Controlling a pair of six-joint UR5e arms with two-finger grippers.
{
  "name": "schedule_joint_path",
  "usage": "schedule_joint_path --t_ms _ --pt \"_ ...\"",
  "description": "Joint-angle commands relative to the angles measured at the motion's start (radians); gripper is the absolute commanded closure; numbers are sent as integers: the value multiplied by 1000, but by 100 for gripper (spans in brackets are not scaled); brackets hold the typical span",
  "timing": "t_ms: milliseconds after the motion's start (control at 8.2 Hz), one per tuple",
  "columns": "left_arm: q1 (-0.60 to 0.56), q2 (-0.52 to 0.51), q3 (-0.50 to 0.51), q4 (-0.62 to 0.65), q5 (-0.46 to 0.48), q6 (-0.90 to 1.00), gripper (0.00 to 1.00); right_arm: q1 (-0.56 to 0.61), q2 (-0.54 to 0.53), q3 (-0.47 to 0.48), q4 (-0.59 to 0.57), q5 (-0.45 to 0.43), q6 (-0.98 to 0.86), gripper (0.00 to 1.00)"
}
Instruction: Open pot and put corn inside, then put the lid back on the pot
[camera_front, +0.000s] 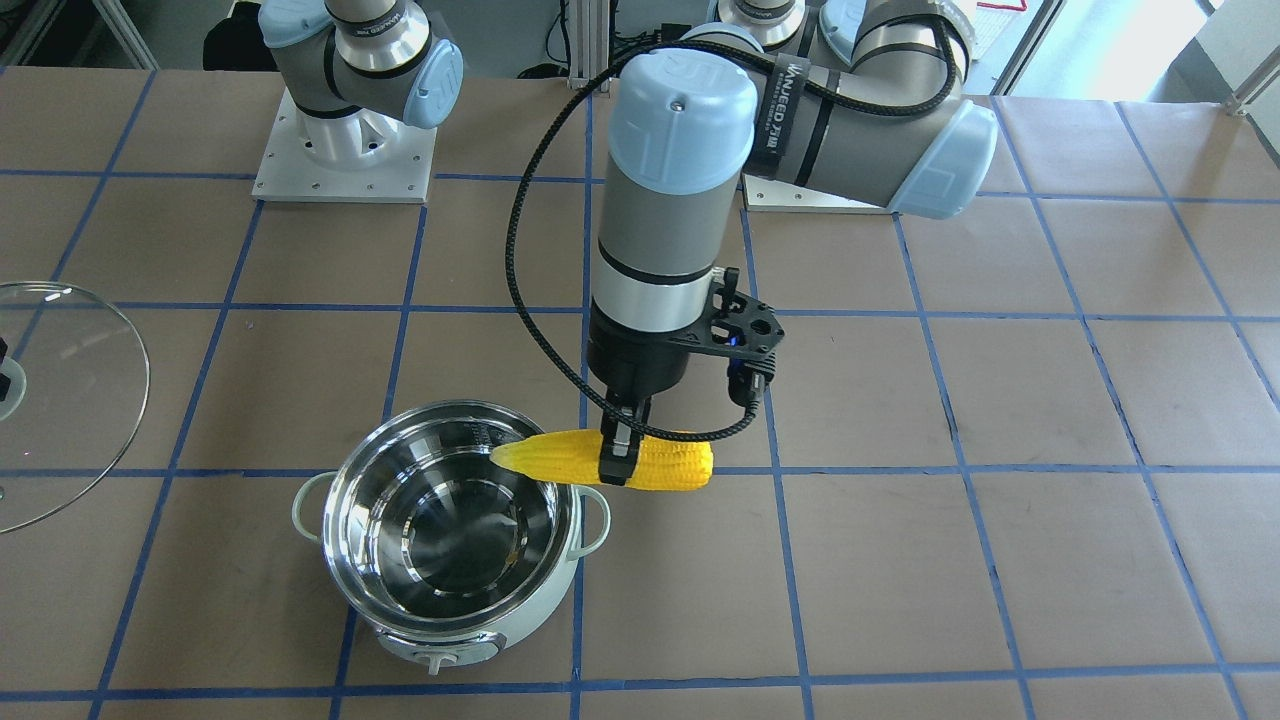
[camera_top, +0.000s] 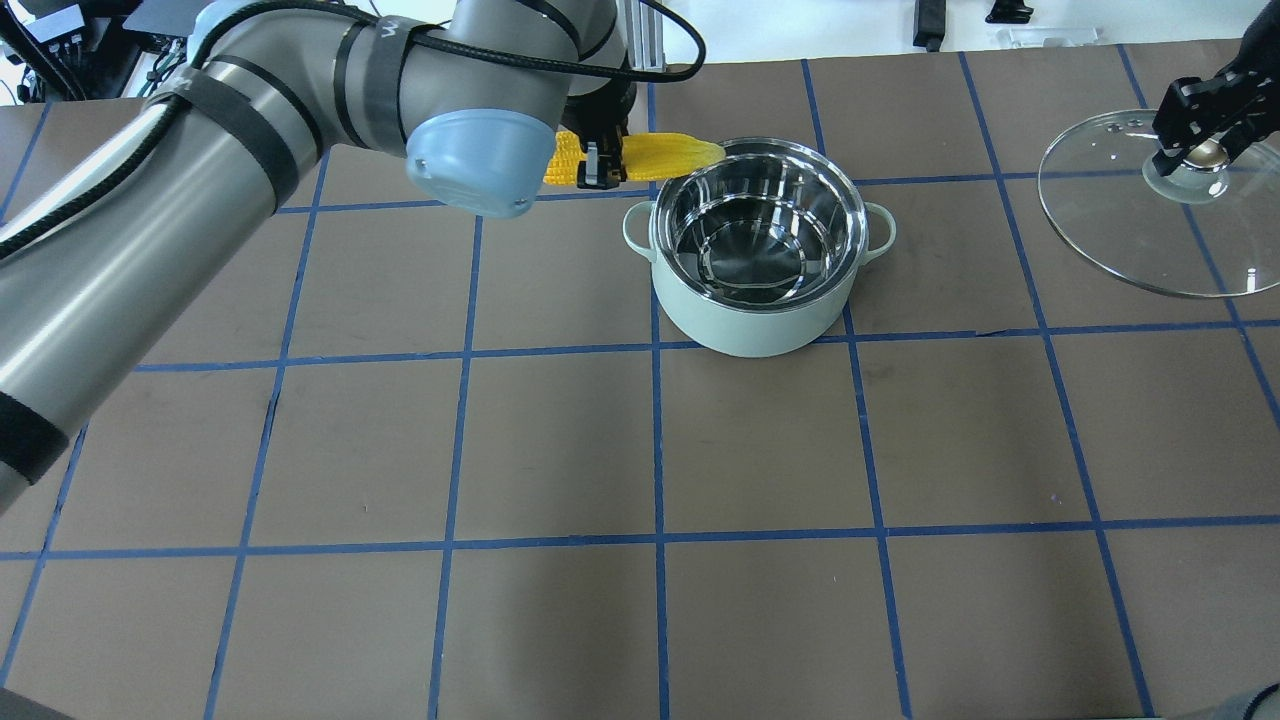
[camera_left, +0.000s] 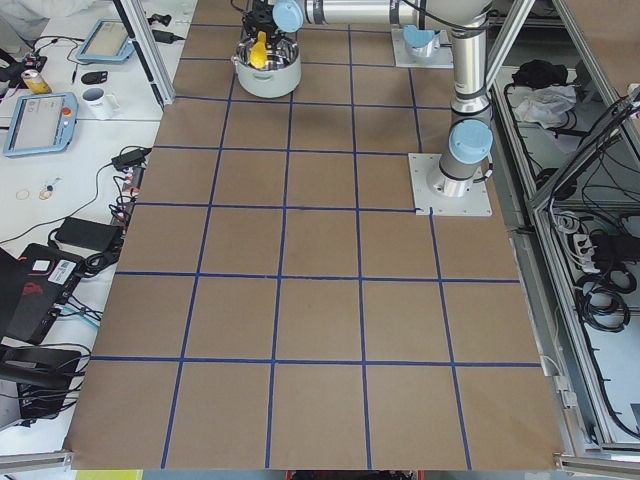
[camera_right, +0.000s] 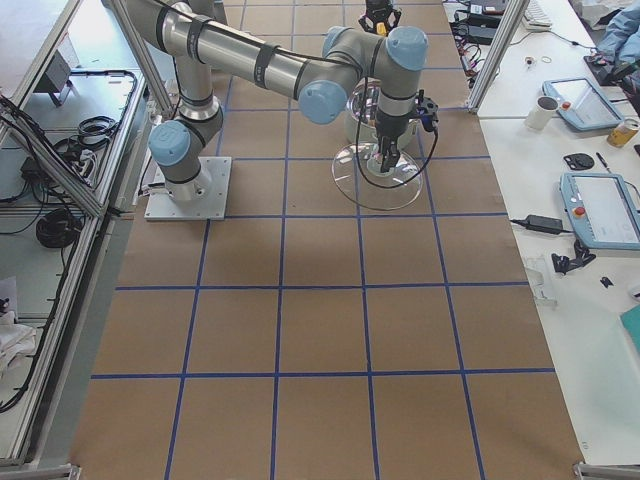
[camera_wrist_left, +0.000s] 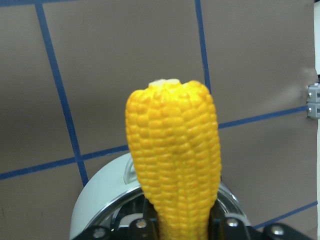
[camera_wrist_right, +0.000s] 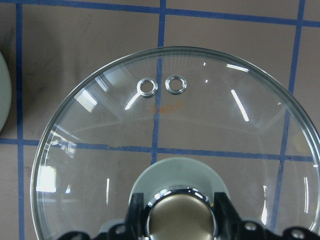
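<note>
The mint-green pot (camera_top: 750, 325) stands open on the table, its steel bowl empty; it also shows in the front-facing view (camera_front: 440, 650). My left gripper (camera_front: 618, 462) is shut on the yellow corn (camera_front: 670, 465) around its middle. It holds the corn level, with the pointed tip just over the pot's rim. The overhead view shows the same gripper (camera_top: 598, 165) and corn (camera_top: 665, 155). My right gripper (camera_top: 1190, 155) is shut on the knob of the glass lid (camera_top: 1110, 220), off to the pot's side. The right wrist view shows the lid (camera_wrist_right: 175, 120) with fingers on both sides of the knob.
The brown table has a blue tape grid. The two arm base plates (camera_front: 340, 150) sit at the robot's edge. Benches along the operators' side hold tablets (camera_left: 40, 120), cables and a mug (camera_right: 547, 110). The left arm's elbow (camera_top: 470, 150) hangs over the table.
</note>
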Motion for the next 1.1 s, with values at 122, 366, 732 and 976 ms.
schedule_joint_path --t_ms 122,366,732,976 --pt "-114 -75 17 97 -9 -83 100 -1 0 2 -1 1 -7 80" --pt "-139 -114 39 142 -13 -121 100 -1 0 2 -3 1 -7 80" --pt "-145 -169 50 143 -53 -162 100 -1 0 2 -1 1 -8 80" --pt "-146 -192 49 143 -55 -182 100 -1 0 2 -1 1 -8 80"
